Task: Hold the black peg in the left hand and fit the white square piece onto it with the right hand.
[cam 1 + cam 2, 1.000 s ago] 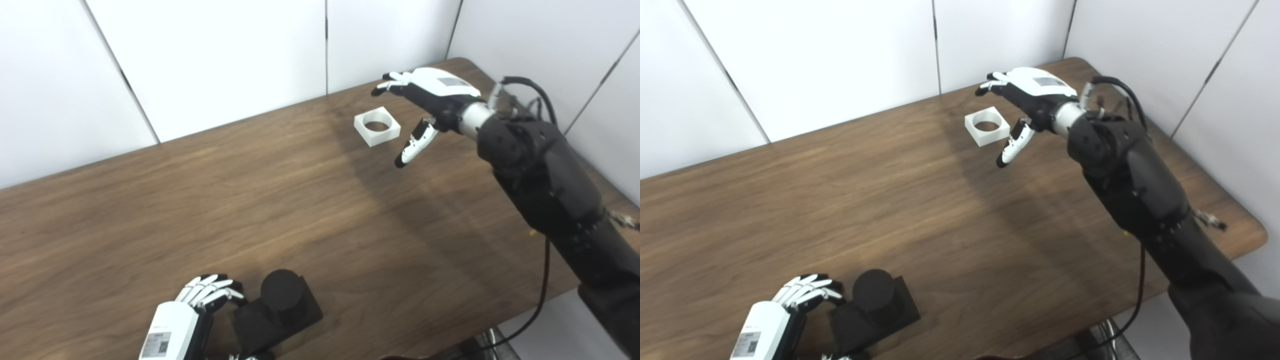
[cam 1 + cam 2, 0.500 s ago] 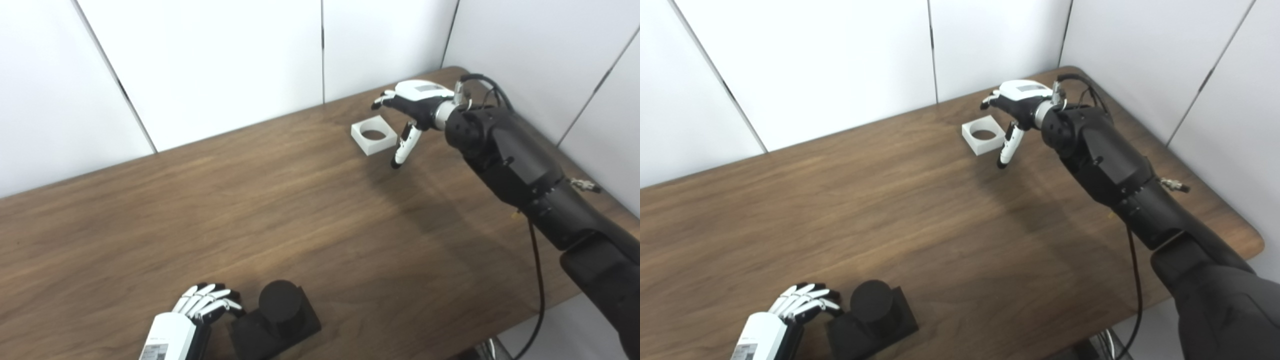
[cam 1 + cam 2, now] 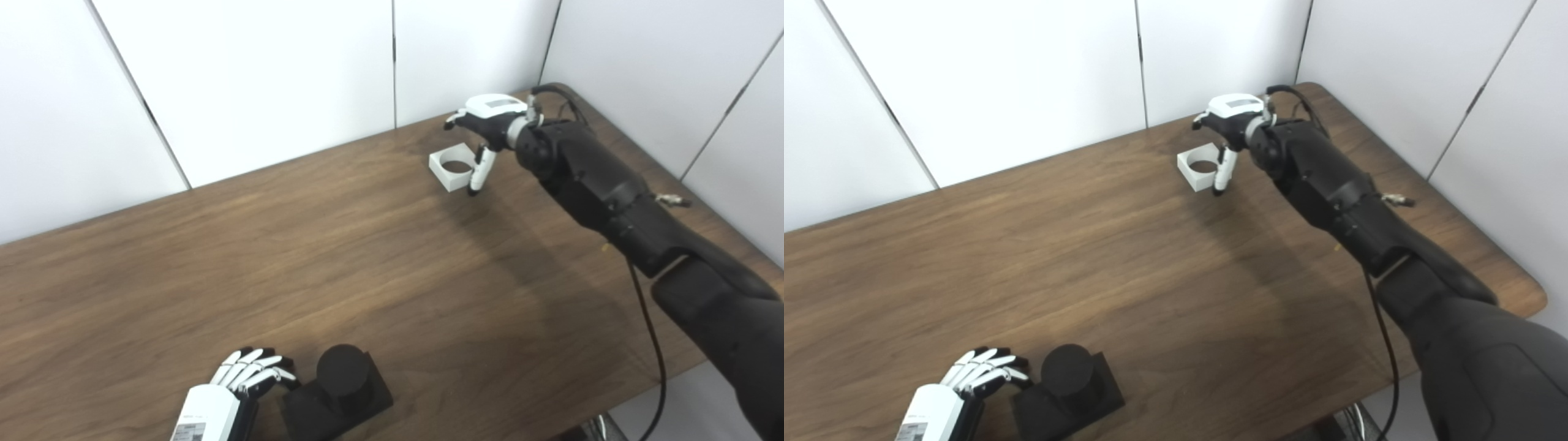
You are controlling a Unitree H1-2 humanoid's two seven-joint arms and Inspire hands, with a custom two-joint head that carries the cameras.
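Our right arm stretches from the lower right of the frame up to the upper centre, its hand (image 3: 490,117) palm down, fingers spread, thumb pointing downward, holding nothing. Our left hand (image 3: 242,383) sits at the bottom left edge, fingers extended and slightly fanned toward the right, gripping the black peg's base.

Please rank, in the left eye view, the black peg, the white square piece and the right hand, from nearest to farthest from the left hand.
1. Black peg: just right of the left hand, at the table's near edge.
2. White square piece: far across the table, toward the back right.
3. Right hand: just beyond the white piece, over its far side.
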